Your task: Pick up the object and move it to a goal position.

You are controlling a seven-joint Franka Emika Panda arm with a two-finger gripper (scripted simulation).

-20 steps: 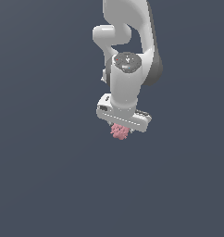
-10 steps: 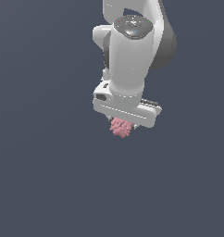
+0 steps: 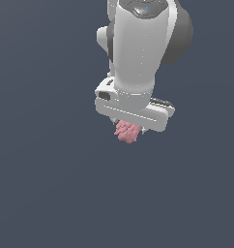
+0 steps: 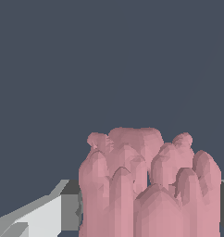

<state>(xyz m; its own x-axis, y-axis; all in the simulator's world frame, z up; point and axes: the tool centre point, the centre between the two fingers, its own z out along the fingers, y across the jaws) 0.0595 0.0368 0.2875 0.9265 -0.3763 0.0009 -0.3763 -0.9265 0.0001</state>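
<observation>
Gripper [image 3: 130, 128] clamped on clump [image 3: 126, 131]; fingers mostly hidden under white hand body, pink lobes poke out below. Wrist view: clump [image 4: 146, 185] fills space between grey pads [image 4: 70, 210], touching both sides. Arm [image 3: 140, 43] above, plain grey background all around, no goal marker visible. Transport step: keep squeeze steady, move smooth, no jerks, bumpy shape may slip or twist.

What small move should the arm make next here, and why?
Probably carry on toward the goal with the grip kept closed. The pink clump hangs just under the gripper, and the wrist view shows it wedged between the fingers. No goal marker shows, so the direction is unclear.
</observation>
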